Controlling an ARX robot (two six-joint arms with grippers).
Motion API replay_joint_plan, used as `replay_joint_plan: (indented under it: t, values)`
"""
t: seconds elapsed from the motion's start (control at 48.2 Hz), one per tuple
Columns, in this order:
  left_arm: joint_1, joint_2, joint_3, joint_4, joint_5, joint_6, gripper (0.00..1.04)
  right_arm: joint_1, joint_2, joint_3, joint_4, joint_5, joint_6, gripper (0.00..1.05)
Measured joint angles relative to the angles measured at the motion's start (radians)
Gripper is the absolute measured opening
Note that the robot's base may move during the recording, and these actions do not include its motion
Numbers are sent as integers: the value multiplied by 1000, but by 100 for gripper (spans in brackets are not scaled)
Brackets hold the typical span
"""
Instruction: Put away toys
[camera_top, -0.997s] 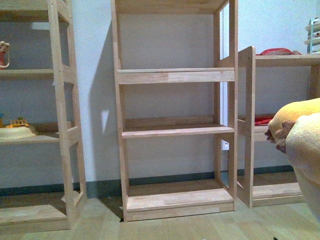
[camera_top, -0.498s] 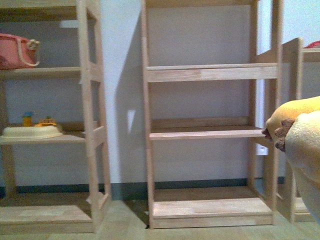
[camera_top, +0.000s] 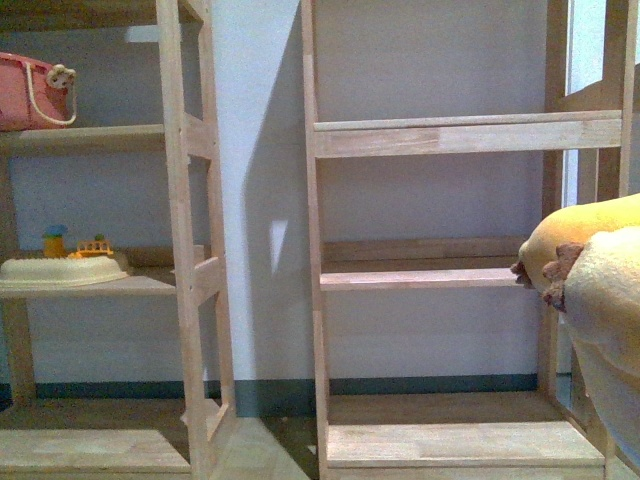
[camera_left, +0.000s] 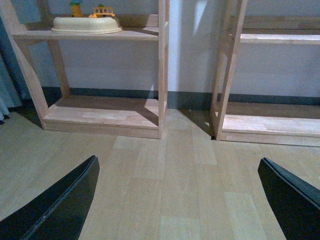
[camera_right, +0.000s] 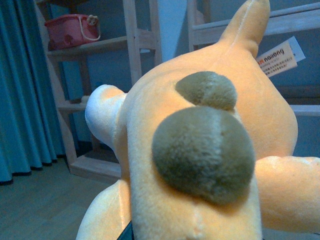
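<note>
The plush animal (camera_top: 590, 270), orange-yellow and fuzzy with brown claw marks on a paw, hangs at the right edge of the front view, level with the middle shelf board. In the right wrist view the plush (camera_right: 200, 150) fills most of the frame, with two brown patches and a white tag. My right gripper is shut on it and is almost wholly hidden behind the fur. My left gripper (camera_left: 177, 200) is open above bare wooden floor. Its black fingers (camera_left: 60, 205) are spread wide with nothing between them.
A wooden shelf unit (camera_top: 430, 280) stands ahead against the wall. A second unit (camera_top: 190, 250) to its left holds a cream tub with small toys (camera_top: 62, 268) and a pink basket (camera_top: 35, 92). A teal curtain (camera_right: 25, 90) hangs further left.
The shelves have slid to the right in the front view and look larger. The pink basket and cream tub have come further into view, while the plush has stayed at the right edge.
</note>
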Motion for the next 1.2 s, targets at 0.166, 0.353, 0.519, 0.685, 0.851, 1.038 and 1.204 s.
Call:
replay_joint_plan:
  t: [0.166, 0.353, 0.519, 0.685, 0.851, 1.038, 1.204]
  values:
    - [0, 0, 0, 0, 0, 0, 99, 0, 0, 0, 0, 0, 0, 8]
    - [0, 0, 0, 0, 0, 0, 99, 0, 0, 0, 0, -1, 0, 8]
    - [1, 0, 0, 0, 0, 0, 99, 0, 0, 0, 0, -1, 0, 8]
    - [0, 0, 0, 0, 0, 0, 99, 0, 0, 0, 0, 1, 0, 8]
    - [0, 0, 0, 0, 0, 0, 99, 0, 0, 0, 0, 1, 0, 8]
    - [0, 0, 0, 0, 0, 0, 99, 0, 0, 0, 0, 0, 0, 8]
    - [0, 0, 0, 0, 0, 0, 99, 0, 0, 0, 0, 0, 0, 8]
